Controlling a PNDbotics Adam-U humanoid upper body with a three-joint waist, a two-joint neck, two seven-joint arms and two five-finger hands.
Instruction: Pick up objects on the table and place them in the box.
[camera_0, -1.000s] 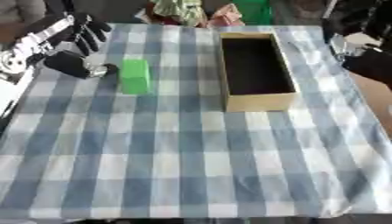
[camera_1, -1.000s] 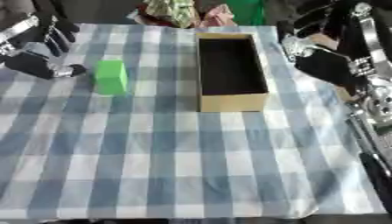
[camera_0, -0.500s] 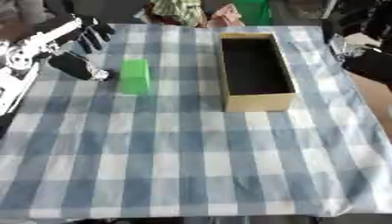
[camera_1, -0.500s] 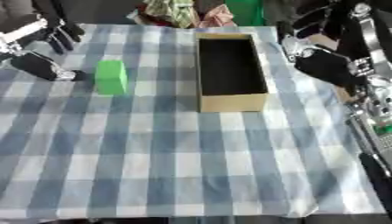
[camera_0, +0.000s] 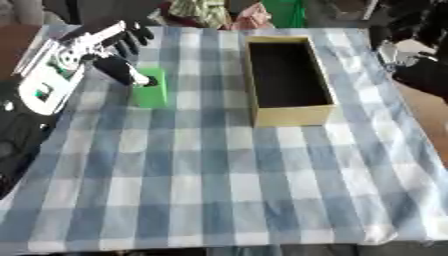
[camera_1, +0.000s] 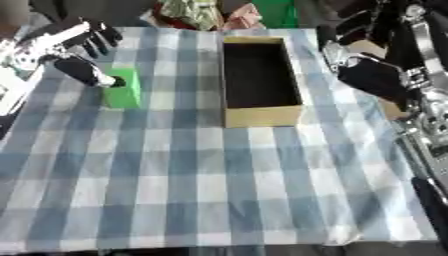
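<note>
The left hand (camera_0: 109, 47) has swung in from the bench's left edge over the last second and now sits right at the green block (camera_0: 150, 88), thumb down at its near top corner, fingers spread above and behind it, not wrapped round it yet. So the grasp looks about to start, I'd say; nothing is lifted, the block lies flat on the checked cloth (camera_0: 219, 180), well left of the box (camera_0: 289, 80).

The box is open and looks empty inside, its long side running away from the robot. The right hand (camera_1: 372, 75) hangs off the bench's right edge beside the box, idle; whether its fingers are curled I cannot tell.

Count: one green block, one box, two hands. Some clutter at the far edge, untouched.
</note>
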